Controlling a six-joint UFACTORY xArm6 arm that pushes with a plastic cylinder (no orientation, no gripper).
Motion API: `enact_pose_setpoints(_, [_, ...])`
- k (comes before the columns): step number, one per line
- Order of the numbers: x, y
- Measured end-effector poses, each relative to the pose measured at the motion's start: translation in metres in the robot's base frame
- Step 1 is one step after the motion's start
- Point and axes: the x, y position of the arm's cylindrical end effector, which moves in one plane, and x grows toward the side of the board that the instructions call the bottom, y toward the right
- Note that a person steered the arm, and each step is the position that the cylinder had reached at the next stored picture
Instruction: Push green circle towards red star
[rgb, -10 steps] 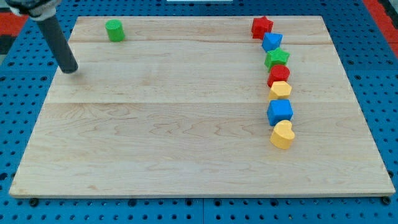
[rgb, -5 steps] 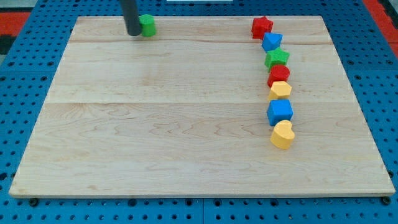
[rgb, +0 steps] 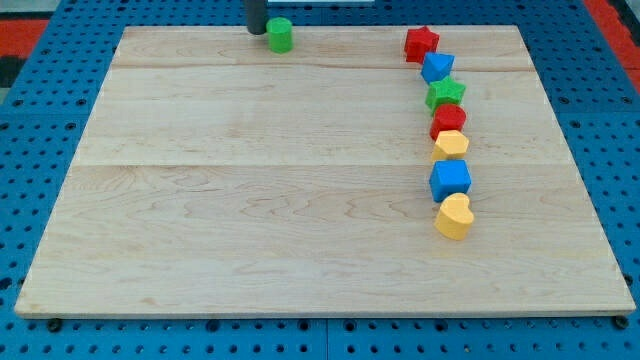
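The green circle (rgb: 280, 34) stands near the board's top edge, left of centre. My tip (rgb: 257, 30) is right against its left side, at the view's top. The red star (rgb: 421, 43) sits at the top right, well to the right of the green circle, at about the same height in the view.
A column of blocks runs down from the red star: a blue block (rgb: 437, 67), a green star (rgb: 446, 94), a red block (rgb: 448, 121), a yellow block (rgb: 451, 145), a blue cube (rgb: 450, 180) and a yellow heart (rgb: 454, 217). The wooden board (rgb: 250, 200) lies on a blue pegboard.
My tip swept from the board's left edge to the green circle and pushed it to the right along the top edge, closer to the red star.
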Motion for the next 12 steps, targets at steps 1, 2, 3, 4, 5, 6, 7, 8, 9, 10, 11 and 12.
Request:
enact_pose_setpoints(1, [0.021,-0.002])
enact_pose_setpoints(2, [0.026,0.020])
enact_pose_setpoints(3, [0.016,0.053])
enact_pose_setpoints(4, [0.005,0.078])
enact_pose_setpoints(5, [-0.002,0.083])
enact_pose_setpoints(6, [-0.001,0.078])
enact_pose_setpoints(7, [-0.001,0.078])
enact_pose_setpoints(8, [-0.002,0.074])
enact_pose_setpoints(9, [-0.002,0.073])
enact_pose_setpoints(10, [-0.001,0.076])
enact_pose_setpoints(11, [-0.001,0.079])
enact_pose_setpoints(12, [-0.002,0.091])
